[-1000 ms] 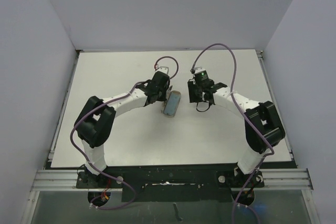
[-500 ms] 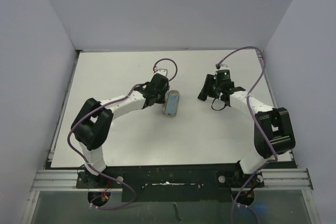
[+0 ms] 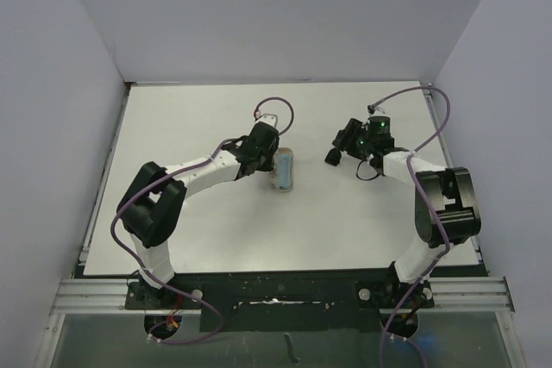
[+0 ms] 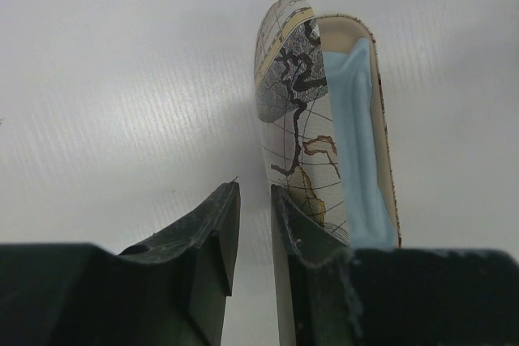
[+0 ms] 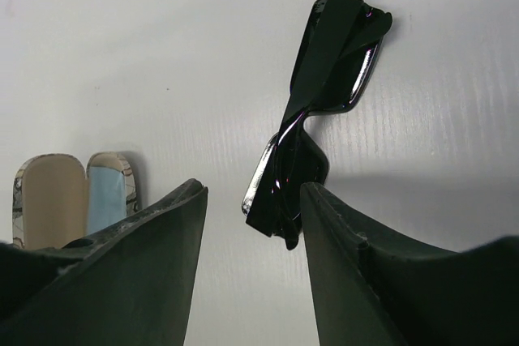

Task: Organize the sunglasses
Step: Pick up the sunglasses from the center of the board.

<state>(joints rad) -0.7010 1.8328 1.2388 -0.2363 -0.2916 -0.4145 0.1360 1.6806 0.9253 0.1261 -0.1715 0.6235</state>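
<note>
Right jaws stand open in the right wrist view, one finger on each side of the near end of the small, all-black folded sunglasses (image 5: 324, 79). The sunglasses lie on the white desk (image 5: 122, 38) and slant away up the picture. Clear desk shows between the frame and the finger on the picture's left, while on the other side I cannot tell whether finger and frame touch. At the lower left of that view, apart from the sunglasses, lies the oblong grey-beige marbled case (image 5: 50, 196). It is open, with one half showing its tan lining and the other a light blue cloth (image 5: 105, 192). In the left wrist view the left jaws are drawn in to a narrow slit with only bare desk showing through it, so they hold nothing. The case's marbled lid rises on edge just beyond the finger on the picture's right, close enough that it may lean on it, and the cloth fills the half beside it. In the top view the case sits near the middle of the desk at the tip of the left arm (image 3: 203, 168). The right arm (image 3: 405, 165) ends well to its right, where the sunglasses are hard to separate from the black wrist. The step in hand looks like the pick-up of the sunglasses, with nothing stowed yet. The next move calls for closing across the folded frame, lifting, carrying left over the case, and laying the sunglasses lengthwise on the cloth before the lid is shut.
</note>
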